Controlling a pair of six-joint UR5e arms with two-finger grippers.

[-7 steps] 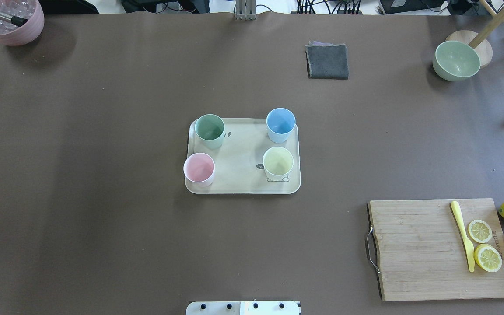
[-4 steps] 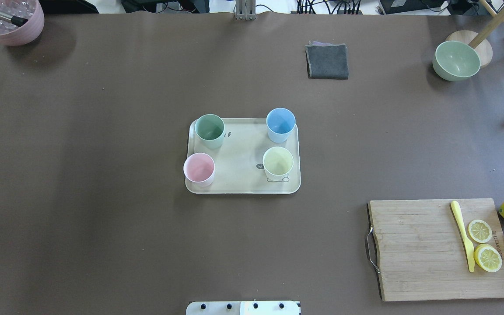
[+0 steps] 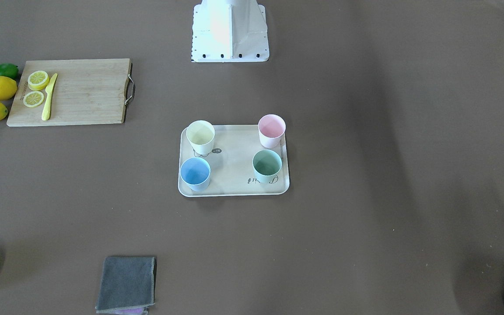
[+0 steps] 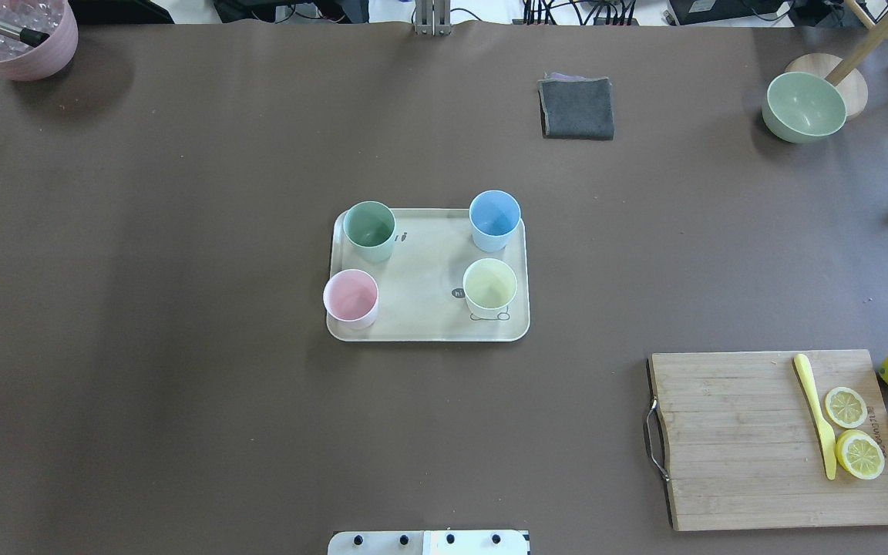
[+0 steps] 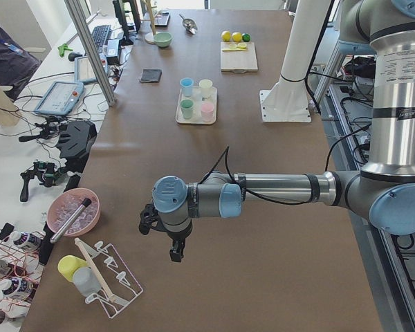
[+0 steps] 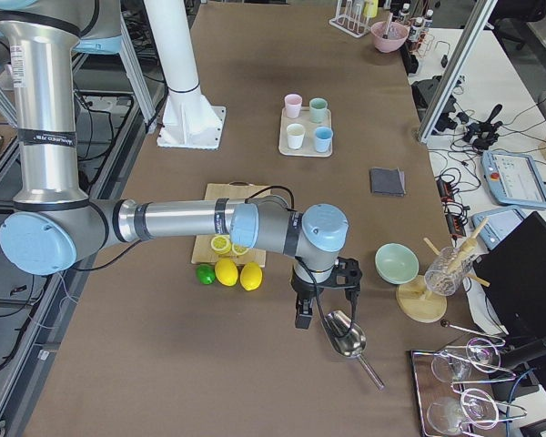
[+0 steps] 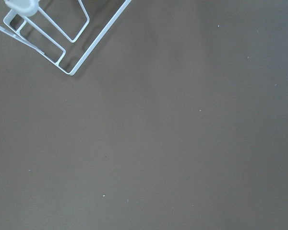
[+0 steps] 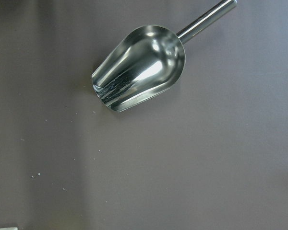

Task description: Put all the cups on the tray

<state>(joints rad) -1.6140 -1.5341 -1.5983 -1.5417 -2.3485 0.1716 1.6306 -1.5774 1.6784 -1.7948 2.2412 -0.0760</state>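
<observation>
The cream tray (image 4: 425,277) lies mid-table and holds all the cups upright: mint green (image 4: 369,229), light blue (image 4: 494,218), pink (image 4: 351,297) and pale yellow (image 4: 489,286). The pink cup stands at the tray's left rim. The front-facing view shows the same tray (image 3: 234,164). No gripper is near it. My left gripper (image 5: 174,252) hangs over bare table far from the tray, near a wire rack. My right gripper (image 6: 302,314) hangs near a steel scoop at the other end. I cannot tell whether either is open or shut.
A wooden cutting board (image 4: 768,439) with lemon slices and a yellow knife lies front right, lemons beside it. A grey cloth (image 4: 576,108), a green bowl (image 4: 805,106) and a mauve pot (image 4: 16,35) stand along the far edge. A steel scoop (image 8: 139,67) and a white rack (image 7: 62,33) lie under the wrists.
</observation>
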